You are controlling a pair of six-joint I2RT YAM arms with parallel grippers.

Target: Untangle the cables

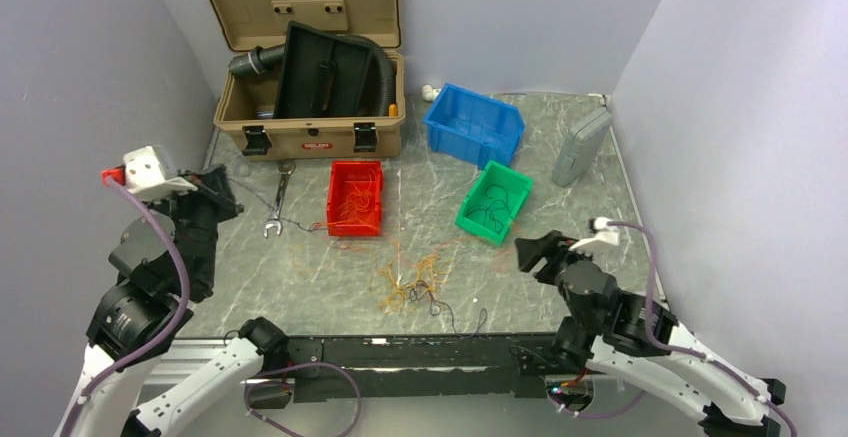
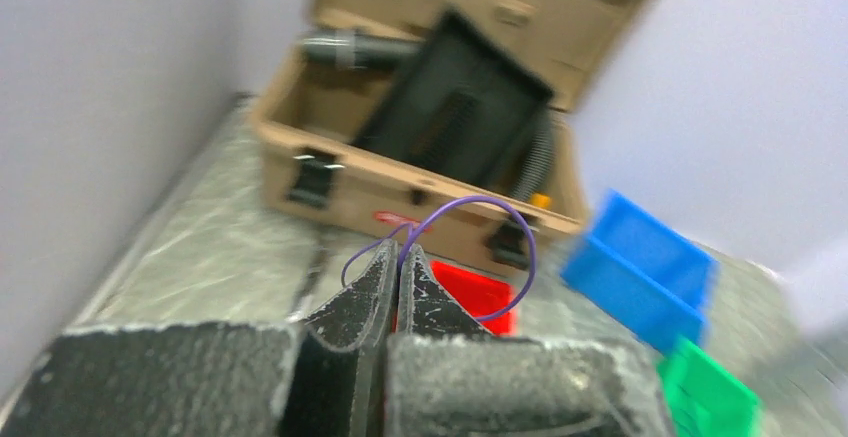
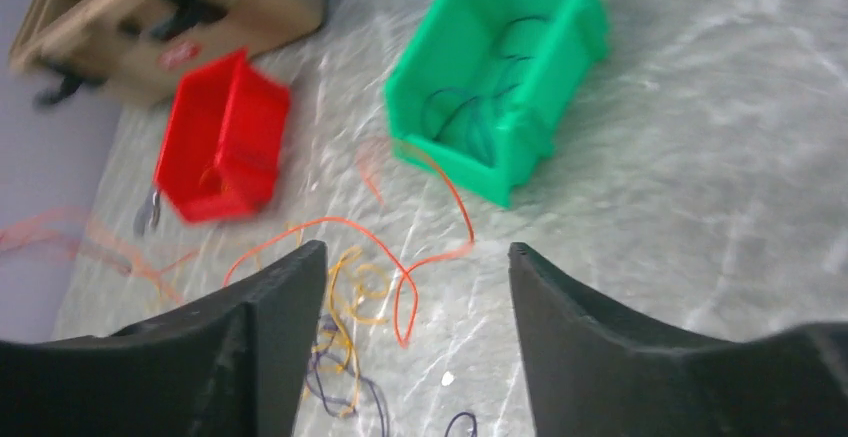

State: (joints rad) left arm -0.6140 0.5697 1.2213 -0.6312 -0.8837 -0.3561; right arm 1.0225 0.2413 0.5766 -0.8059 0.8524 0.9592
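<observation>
The cables lie in a small tangle of thin orange, yellow and dark wires on the table near the front edge. More thin wires lie in the red bin and the green bin. My left gripper is shut on a thin purple wire that loops out above its tips; it is raised at the left, away from the tangle. My right gripper is open and empty, above the table to the right of the tangle. A loose orange wire is in the air, and yellow wires lie on the table below it.
An open tan case with a black corrugated hose stands at the back left. A blue bin and a grey box are at the back right. A wrench lies left of the red bin. Walls close in left and right.
</observation>
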